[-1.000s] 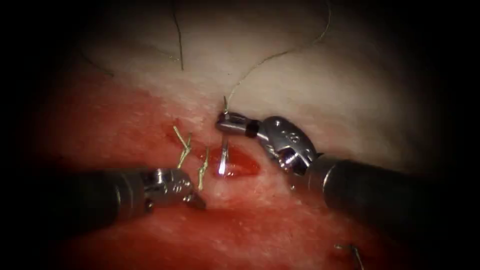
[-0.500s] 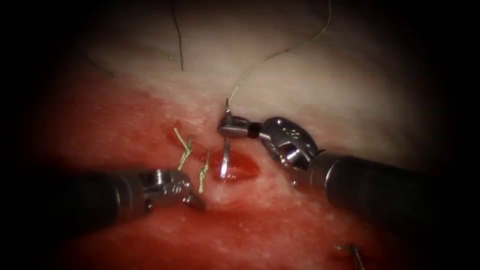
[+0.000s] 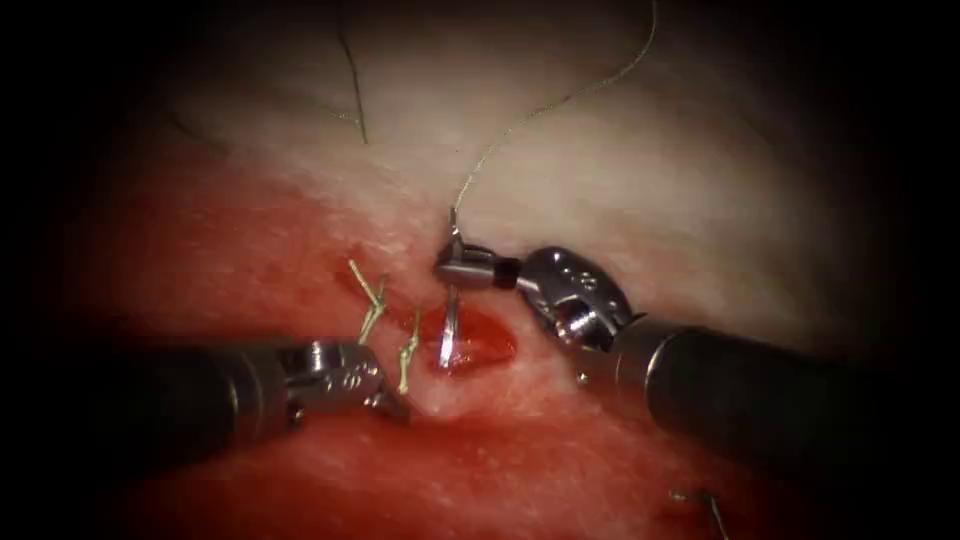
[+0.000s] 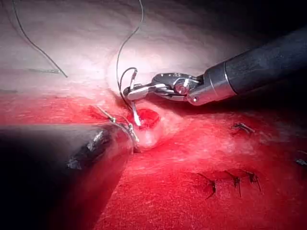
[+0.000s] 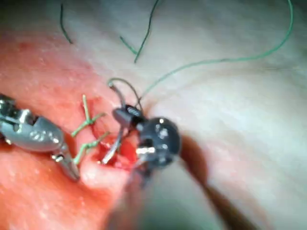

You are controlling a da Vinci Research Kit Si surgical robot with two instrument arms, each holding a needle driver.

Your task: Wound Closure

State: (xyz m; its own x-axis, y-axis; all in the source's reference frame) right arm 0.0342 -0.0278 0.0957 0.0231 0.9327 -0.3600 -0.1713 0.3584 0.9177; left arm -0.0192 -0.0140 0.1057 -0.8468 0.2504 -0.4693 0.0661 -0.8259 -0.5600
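Note:
My right tool [image 3: 447,268] comes in from the right, its jaws shut on the curved needle [image 3: 449,325] near its tail end. The needle hangs steeply down from the jaws, and its point dips into the open red cut [image 3: 485,340]. Whether the point has entered the tissue I cannot tell. The thread [image 3: 520,120] runs from the needle's tail up and away to the right. My left tool [image 3: 392,406] rests shut on the tissue just left of the cut, holding nothing. The right wrist view shows the needle [image 5: 111,148] under the right tool [image 5: 122,115] and the left tool [image 5: 72,170] beside it.
Two tied stitches with short pale cut ends [image 3: 370,300] stand left of the cut. A dark loose thread [image 3: 355,85] lies on the pale tissue behind. Further stitches [image 4: 235,179] sit in the red-stained tissue nearer the front. Red fluid covers the tissue around the cut.
My right tool has sunk a little with the needle, bringing its point lower into the cut. The left tool has hardly moved.

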